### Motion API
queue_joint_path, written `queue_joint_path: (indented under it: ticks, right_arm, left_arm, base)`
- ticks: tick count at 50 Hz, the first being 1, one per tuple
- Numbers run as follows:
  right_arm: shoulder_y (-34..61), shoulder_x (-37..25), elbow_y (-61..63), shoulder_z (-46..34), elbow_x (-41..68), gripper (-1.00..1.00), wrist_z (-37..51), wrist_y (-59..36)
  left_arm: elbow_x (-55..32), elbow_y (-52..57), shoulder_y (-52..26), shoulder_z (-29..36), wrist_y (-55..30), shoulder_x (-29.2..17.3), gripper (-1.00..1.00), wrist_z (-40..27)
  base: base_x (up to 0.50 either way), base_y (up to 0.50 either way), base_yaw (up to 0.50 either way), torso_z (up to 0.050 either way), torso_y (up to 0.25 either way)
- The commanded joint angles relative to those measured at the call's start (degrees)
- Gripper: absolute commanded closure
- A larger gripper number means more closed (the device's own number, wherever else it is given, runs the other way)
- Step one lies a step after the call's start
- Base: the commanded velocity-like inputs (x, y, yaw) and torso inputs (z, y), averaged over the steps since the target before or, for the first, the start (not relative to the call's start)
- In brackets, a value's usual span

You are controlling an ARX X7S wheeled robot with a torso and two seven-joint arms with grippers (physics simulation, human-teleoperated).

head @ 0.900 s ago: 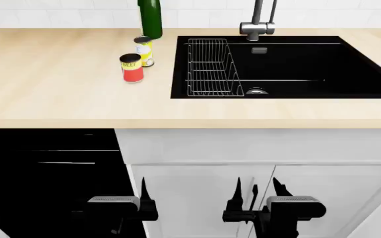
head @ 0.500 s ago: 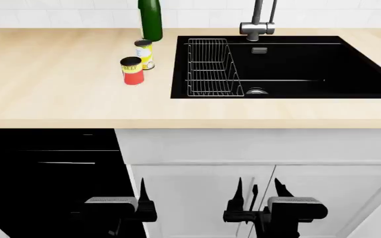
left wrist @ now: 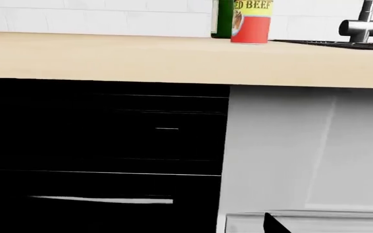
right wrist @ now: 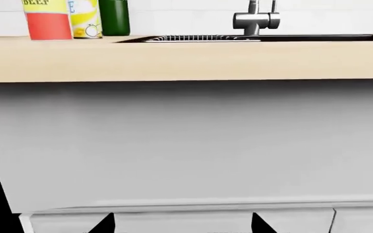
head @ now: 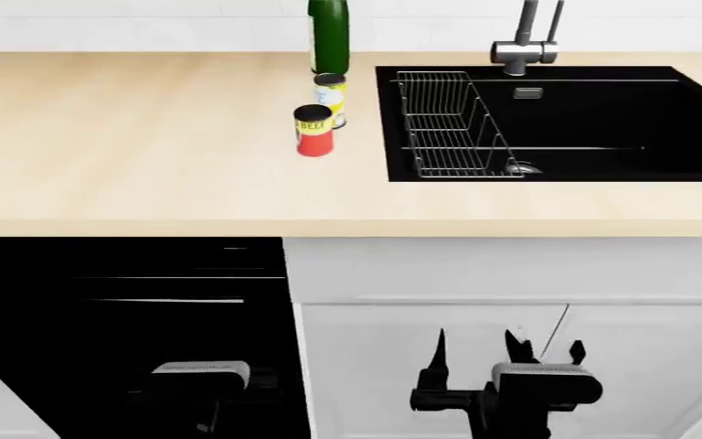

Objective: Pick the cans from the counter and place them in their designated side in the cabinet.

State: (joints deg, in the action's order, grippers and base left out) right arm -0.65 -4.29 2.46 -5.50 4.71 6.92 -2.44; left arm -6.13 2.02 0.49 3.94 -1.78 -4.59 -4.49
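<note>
Two cans stand on the beige counter (head: 132,137) left of the black sink (head: 595,119). The red and yellow can (head: 313,131) is nearer, and the yellow and white can (head: 330,101) stands just behind it. The right wrist view shows both, the red can (right wrist: 47,19) beside the yellow can (right wrist: 86,18); the left wrist view shows only the red can (left wrist: 252,22). Both grippers hang low, below counter height, far from the cans. My left gripper (head: 219,358) is in front of black drawers, with one fingertip (left wrist: 274,225) showing wide of centre. My right gripper (head: 479,352) is open and empty before the white cabinet doors (head: 449,320).
A tall green bottle (head: 328,35) stands behind the cans by the tiled wall. A wire rack (head: 449,123) sits in the sink's left end, under a grey faucet (head: 525,41). Black drawer fronts (head: 120,302) fill the space under the counter's left part.
The whole scene has slid to the right in the head view, so my view has shifted left. My left gripper now sits fully against the black drawers. The cans have not moved on the counter.
</note>
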Motion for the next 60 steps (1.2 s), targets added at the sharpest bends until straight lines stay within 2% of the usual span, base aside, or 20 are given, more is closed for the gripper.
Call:
queue_joint_path:
  ticks: [1,9,13,18,22,25,30,38,46,50,60]
  right_arm:
    - [0.1,-0.7,0.0,-0.9,1.2,-1.00,0.8,-0.2]
    - [0.1,-1.2,-0.3,-1.5,1.9,-1.00,1.1,0.4]
    - [0.8,-1.1,0.0,-1.5,2.2,-1.00,2.0,-0.4]
    - [2.3,-1.5,1.0,-1.1,3.9,-1.00,2.6,-4.4]
    - [2.6,-3.7,4.2,-2.2,4.3,-1.00,0.9,-7.1]
    - [3.6,-5.4,8.2,-2.0,6.3,-1.00,-0.1,-13.1]
    - [6.0,-7.8,14.1,-0.9,9.0,-1.00,-0.6,-21.0]
    - [17.2,-11.7,22.8,1.1,14.5,-1.00,-0.7,-38.4]
    - [32.8,-12.2,17.9,0.6,19.0,-1.00,-4.2,-47.3]
    - [38.4,-13.3,15.9,0.5,20.1,-1.00,-5.5,-50.3]
    - [48.8,-14.3,9.8,0.8,22.2,-1.00,-6.8,-57.1]
  left_arm:
    - [-0.7,-0.2,-0.1,0.8,0.2,-0.9,-1.00,-0.9]
    - [-1.1,-0.7,-0.2,1.4,0.7,-1.5,-1.00,-1.4]
    - [-1.3,-1.0,-0.7,1.5,0.6,-1.8,-1.00,-1.7]
    - [-0.7,0.3,-1.0,2.6,0.4,-3.5,-1.00,-0.5]
    - [-0.9,3.2,-2.4,3.9,-3.0,-5.8,-1.00,1.8]
    - [-0.2,4.2,-4.5,4.7,-4.4,-7.0,-1.00,2.7]
    - [-2.1,7.0,-9.1,4.6,-12.1,-8.2,-1.00,3.9]
    - [-7.2,12.5,-20.3,4.0,-29.0,-10.4,-1.00,6.0]
    - [-11.4,10.7,-32.6,2.6,-38.7,-10.7,-1.00,7.9]
    - [-11.9,8.2,-38.0,2.6,-40.8,-11.0,-1.00,8.5]
    - [-11.3,3.6,-45.7,4.1,-44.0,-11.9,-1.00,9.2]
  base:
    - [0.00,0.50,0.00,0.000,0.000]
    - [0.00,0.50,0.00,0.000,0.000]
    - [0.00,0.00,0.00,0.000,0.000]
    - [0.00,0.00,0.00,0.000,0.000]
    - [0.00,0.00,0.00,0.000,0.000]
    - [0.00,0.00,0.00,0.000,0.000]
    - [0.00,0.00,0.00,0.000,0.000]
    - [0.00,0.00,0.00,0.000,0.000]
    - [0.00,0.00,0.00,0.000,0.000]
    - [0.00,0.00,0.00,0.000,0.000]
    - [0.00,0.00,0.00,0.000,0.000]
